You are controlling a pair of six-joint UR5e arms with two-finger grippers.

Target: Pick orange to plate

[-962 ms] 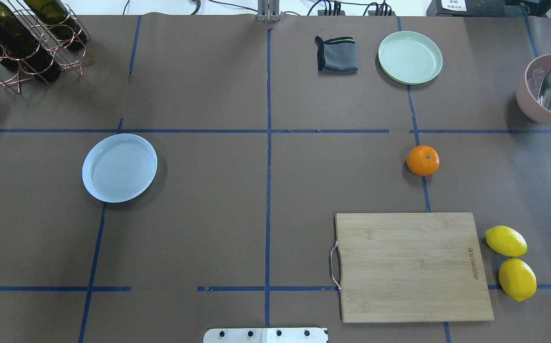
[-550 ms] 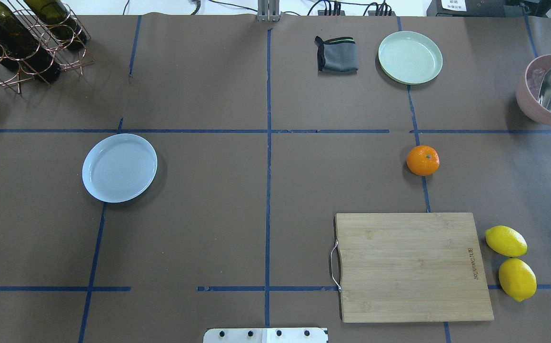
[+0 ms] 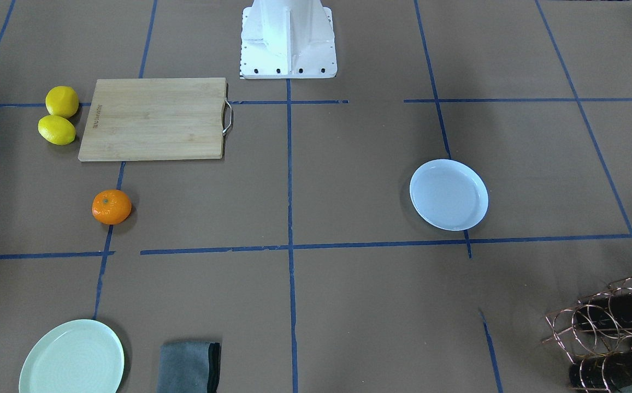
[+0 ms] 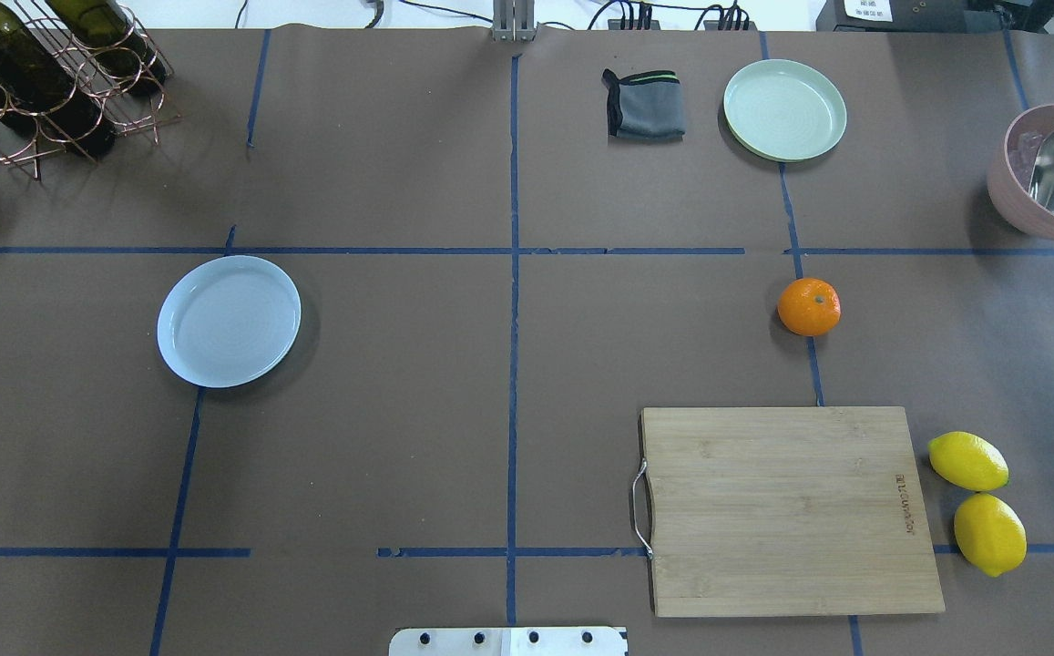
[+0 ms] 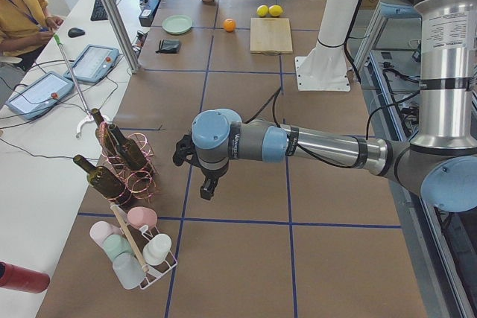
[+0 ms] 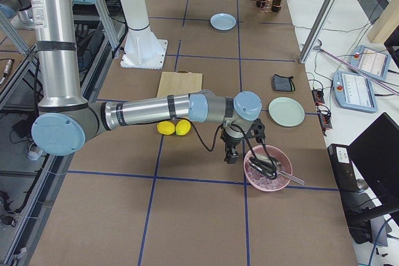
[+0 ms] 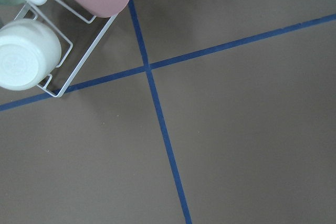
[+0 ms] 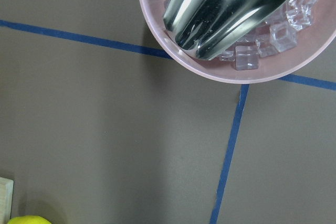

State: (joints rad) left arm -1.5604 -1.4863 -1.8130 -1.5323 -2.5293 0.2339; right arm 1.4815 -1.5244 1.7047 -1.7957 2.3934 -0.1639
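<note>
The orange [image 4: 809, 307] sits alone on the brown table, right of centre, just beyond the cutting board; it also shows as the orange [image 3: 111, 207] and the orange [image 5: 229, 25]. The bluish-white plate [image 4: 229, 321] lies empty on the left half, also seen as the plate [image 3: 449, 194] and the plate [image 6: 223, 22]. Neither gripper appears in the overhead or front views. My left gripper [image 5: 205, 188] hangs over the table's left end by the bottle rack, far from both. My right gripper [image 6: 230, 156] hovers at the right end beside the pink bowl. Both are open.
A wooden cutting board [image 4: 791, 510] lies near the robot's base, two lemons [image 4: 977, 501] to its right. A pale green plate [image 4: 784, 109] and a grey cloth [image 4: 645, 105] sit at the back. A pink bowl [image 4: 1005, 191] holds ice and a scoop. Wine rack [image 4: 44, 82] back left.
</note>
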